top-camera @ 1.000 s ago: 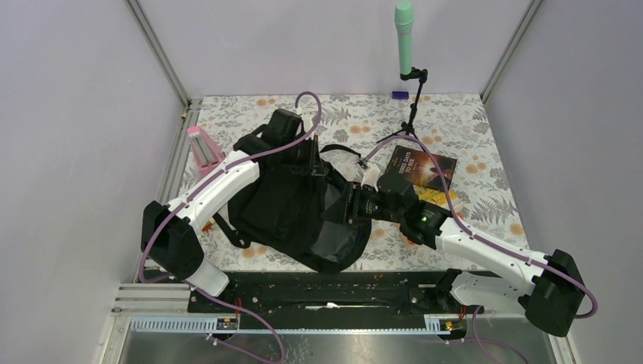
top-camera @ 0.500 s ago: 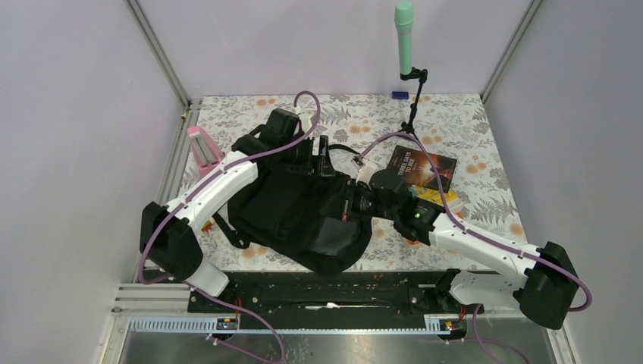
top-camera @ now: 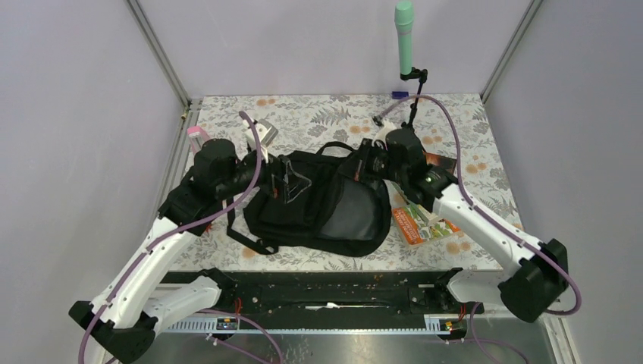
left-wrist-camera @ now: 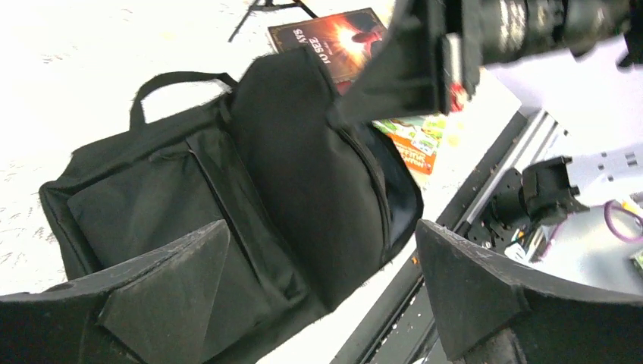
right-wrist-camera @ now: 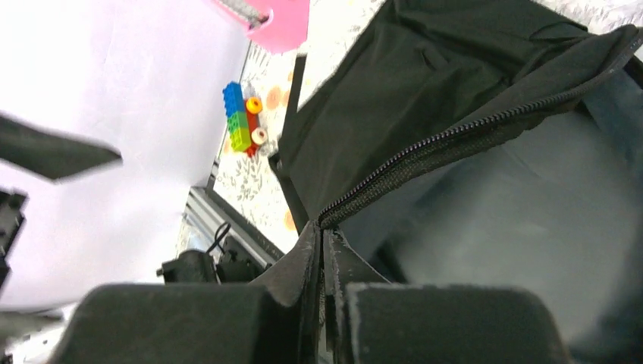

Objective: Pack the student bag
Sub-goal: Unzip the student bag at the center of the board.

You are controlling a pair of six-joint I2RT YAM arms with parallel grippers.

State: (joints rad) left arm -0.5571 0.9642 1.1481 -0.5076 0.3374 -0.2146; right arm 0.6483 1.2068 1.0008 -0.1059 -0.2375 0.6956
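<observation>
The student bag [top-camera: 318,205] lies flat mid-table, a black backpack with its zip mouth partly parted and grey lining [right-wrist-camera: 515,205] showing. My right gripper [top-camera: 365,163] is at the bag's right top corner, shut on the zip edge [right-wrist-camera: 394,174], which it holds up. In the right wrist view the fingertips [right-wrist-camera: 324,243] pinch the fabric just below the zipper teeth. My left gripper [top-camera: 261,140] hangs open, above the bag's left half and touching nothing. In the left wrist view its wide-spread fingers [left-wrist-camera: 159,288] frame the bag [left-wrist-camera: 250,189].
A dark book [top-camera: 441,163] lies partly under the right arm, with a colourful booklet [top-camera: 421,226] just right of the bag. A pink object [top-camera: 199,136] stands at the left rail, with toy bricks [right-wrist-camera: 241,121] near it. A green-topped stand [top-camera: 404,38] rises at the back.
My left gripper let go of the bag's top and drew back to the left, open. My right gripper shut on the zip edge and pulled it back, and the bag shifted with it.
</observation>
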